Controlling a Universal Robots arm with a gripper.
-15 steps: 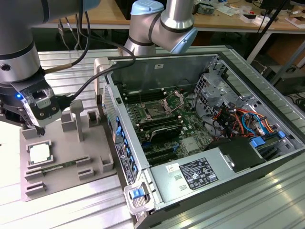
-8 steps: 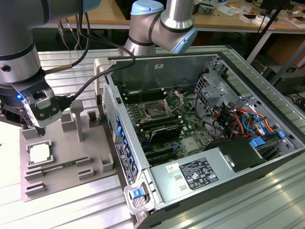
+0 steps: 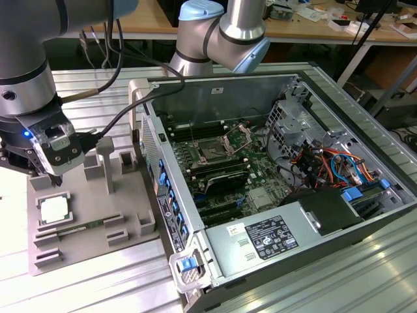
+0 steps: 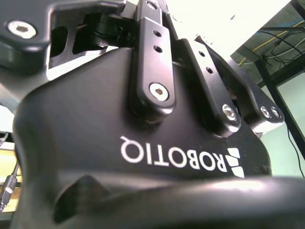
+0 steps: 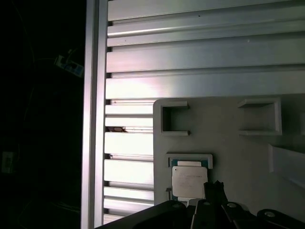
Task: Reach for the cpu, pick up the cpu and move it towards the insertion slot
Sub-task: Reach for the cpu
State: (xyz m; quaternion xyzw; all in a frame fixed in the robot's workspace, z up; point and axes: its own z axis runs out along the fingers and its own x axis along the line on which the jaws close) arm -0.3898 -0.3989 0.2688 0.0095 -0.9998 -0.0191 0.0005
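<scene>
Silvery flat square cpu [image 3: 53, 210], matte grey tray [image 3: 79, 199]

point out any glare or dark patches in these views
Exterior view: glare whitens the metal table by the computer case; the cpu top reads bright. First wrist view: that table blown out, blackness beside it. Second wrist view: black gripper backlit by a bright background.

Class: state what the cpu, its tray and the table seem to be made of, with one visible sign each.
The cpu: top likely metal, with a silvery-white, softly matte sheen. The tray: probably plastic, an even dull grey with moulded pockets. The table: apparently aluminium, in bright ribbed slats that catch glare.
</scene>
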